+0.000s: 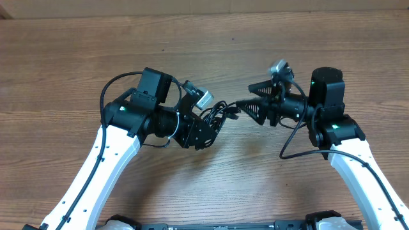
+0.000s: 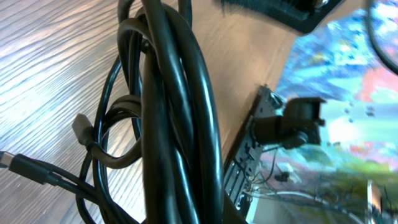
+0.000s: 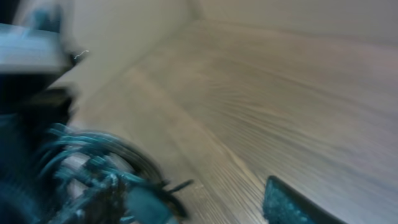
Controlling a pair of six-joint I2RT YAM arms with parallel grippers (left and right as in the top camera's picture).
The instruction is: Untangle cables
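Note left gripper [image 1: 216, 121] clamped shut on cables [image 1: 223, 110], bunched in loops at mid-table [image 1: 204, 38], between both arms. Note right gripper [image 1: 245, 94] with jaws spread, just beside the bunch and holding nothing. In left wrist view, identify several strands running side by side, thinner loops crossing behind them and a plug end [image 2: 25, 168] lying free at the lower left. Disregard right wrist view: too blurred to read. Treat the step in hand, as a judgement, as a fresh grasp on the right. Select one strand or a free plug end, never the whole bunch. Close on it near its end, clear of any crossing loop. Hold the left side firm as an anchor. Draw the right side away slowly, low over the wood, along the strand's own line. Watch the loops: on any sign of tightening into a knot, stop, release and choose another strand. Avoid snagging arm wiring [image 1: 294, 137].
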